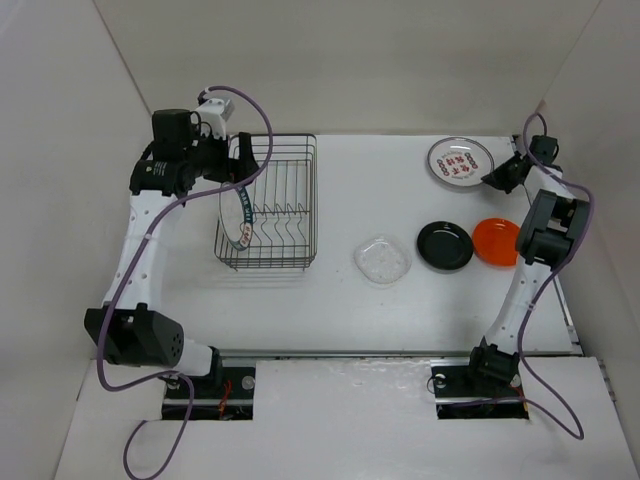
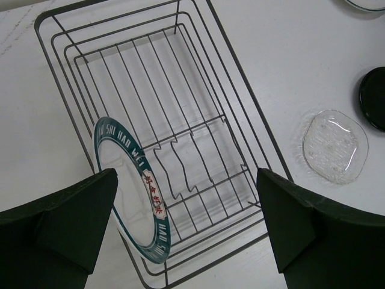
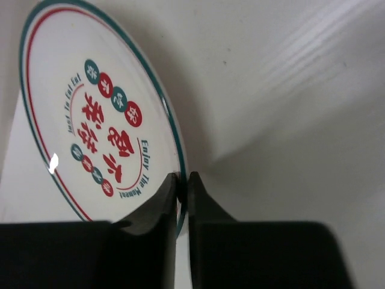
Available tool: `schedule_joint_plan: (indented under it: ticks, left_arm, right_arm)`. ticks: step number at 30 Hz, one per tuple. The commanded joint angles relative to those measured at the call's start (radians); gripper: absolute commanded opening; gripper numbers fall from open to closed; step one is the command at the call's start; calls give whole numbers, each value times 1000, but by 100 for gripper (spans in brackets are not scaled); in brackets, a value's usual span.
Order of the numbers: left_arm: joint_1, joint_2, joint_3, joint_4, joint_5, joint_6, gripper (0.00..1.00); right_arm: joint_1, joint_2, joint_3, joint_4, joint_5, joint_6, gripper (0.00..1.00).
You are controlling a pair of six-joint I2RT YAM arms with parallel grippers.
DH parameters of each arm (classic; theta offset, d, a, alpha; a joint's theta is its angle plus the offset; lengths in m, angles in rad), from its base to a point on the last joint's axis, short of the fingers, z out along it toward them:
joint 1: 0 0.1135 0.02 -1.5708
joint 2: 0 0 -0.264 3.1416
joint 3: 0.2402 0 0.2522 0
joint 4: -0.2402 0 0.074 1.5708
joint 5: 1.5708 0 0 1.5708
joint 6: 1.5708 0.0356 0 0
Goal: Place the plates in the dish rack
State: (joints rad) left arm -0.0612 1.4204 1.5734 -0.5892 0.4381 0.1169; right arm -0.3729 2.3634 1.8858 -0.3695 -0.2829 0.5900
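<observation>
The dark wire dish rack (image 1: 290, 150) stands at the left of the table; it also fills the left wrist view (image 2: 72, 45). The white plate with the blue rim (image 1: 237, 214) stands on edge inside the rack at its left side (image 2: 129, 186). My left gripper (image 1: 238, 160) is open and empty above the rack (image 2: 186, 229). My right gripper (image 1: 490, 180) is shut on the rim of the white plate with red marks (image 1: 458, 160) at the far right (image 3: 90, 120). The clear plate (image 1: 383, 259), the black plate (image 1: 444, 245) and the orange plate (image 1: 497, 241) lie flat on the table.
White walls close in the table at the back and both sides. The three flat plates lie in a row right of the rack. The clear plate (image 2: 334, 146) and part of the black plate (image 2: 374, 99) show beside the rack in the left wrist view.
</observation>
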Motion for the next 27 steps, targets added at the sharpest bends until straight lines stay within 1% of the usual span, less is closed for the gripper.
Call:
schedule_joint_plan:
  ticks: [1,3,4,6,7,8,9,10,11,12,15,18,19,22,23,24,27]
  left_arm:
    - [15,-8,40,11,37,4,100]
    - [15,-8,40,11,37,4,100]
    - [15,-8,40,11,37,4,100]
    - [15,-8,40,11,37,13,100]
    - [15,-8,40,11,37,13,100]
    - [15,-8,40,11,37,13,100]
    - [15,1,63,11,48,13,100]
    - [15,11,76,11,71,13,100]
    - [15,11,91,11,102,13,100]
    - [15,27,109,11,137,13,100]
    - [15,74,224,29,267,-3,100]
    - [6,121,254,119,338,-80,100]
    - [6,138,299,140,338,-100,100]
    - [-28,225,381,150,402,-118,100]
    - [-28,268,425,161,431,-118,100]
    - [-41,287,441,161,447,-118,100]
    - [-52,343,470,187,488,-128,100]
  right_arm:
    - [-1,36,64,-83,33,17,0]
    - [-1,36,64,-83,10,18,0]
    - [-1,36,55,-47,-5,18,0]
    - [-1,-31,-37,48,-47,42,0]
    - [-1,-70,-92,120,-117,60,0]
    - [-1,-149,-196,274,-152,101,0]
    - [-1,-188,-239,344,-188,117,0]
    - [-1,-229,-282,422,-259,117,0]
    - [12,-271,-368,586,-283,132,0]
    - [23,-349,-399,640,-283,133,0]
    - [81,-459,-464,768,-329,104,0]
    - [158,-544,-536,845,-338,65,0]
    - [181,-602,-557,871,-338,32,0]
    - [282,-696,-617,911,-338,-45,0]
    - [311,-714,-629,911,-338,-64,0]
    - [371,-728,-629,911,-348,-80,0]
    - [442,-762,-654,948,-361,-76,0]
